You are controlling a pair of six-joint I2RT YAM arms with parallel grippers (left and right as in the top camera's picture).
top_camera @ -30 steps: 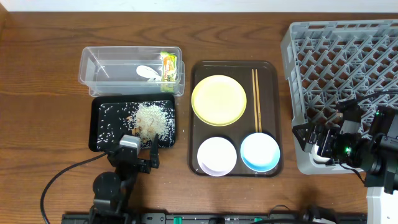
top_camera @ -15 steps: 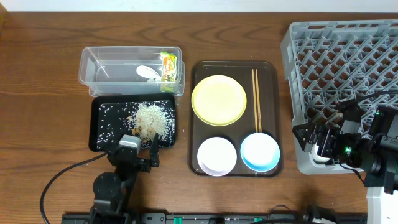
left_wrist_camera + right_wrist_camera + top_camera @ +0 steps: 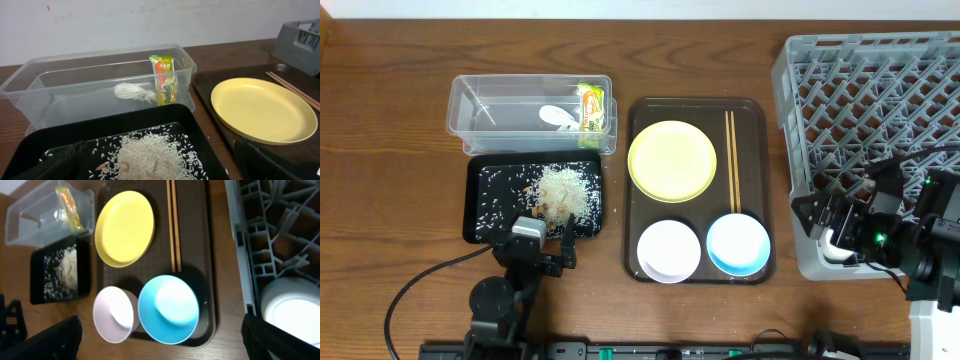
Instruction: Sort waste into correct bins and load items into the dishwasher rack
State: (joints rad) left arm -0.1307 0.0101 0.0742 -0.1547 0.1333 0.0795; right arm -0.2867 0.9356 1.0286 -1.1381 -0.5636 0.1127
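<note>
The clear tub [image 3: 480, 110] holds the green-and-yellow wrapper [image 3: 591, 105] and the white scrap [image 3: 557, 117]; both also show in the left wrist view [image 3: 165, 80] [image 3: 132, 91]. The black tray [image 3: 485, 205] holds rice crumbs [image 3: 563, 190]. The yellow plate [image 3: 672, 160], chopsticks [image 3: 730, 160], white bowl [image 3: 669, 250] and light-blue bowl [image 3: 737, 243] lie on the brown tray. A white cup [image 3: 295, 312] sits in the grey rack [image 3: 880, 100] at its front left corner. My left gripper [image 3: 535, 245] is open and empty at the black tray's front edge. My right gripper [image 3: 832, 228] is open and empty over the rack's corner.
The brown serving tray [image 3: 755, 120] lies between the bins and the rack. The rack's tall grey wall [image 3: 235, 240] stands close to the tray's right edge. A black cable [image 3: 420, 290] runs across the table at the front left.
The right gripper is still over the rack's front corner. The left arm and all the objects have not moved.
</note>
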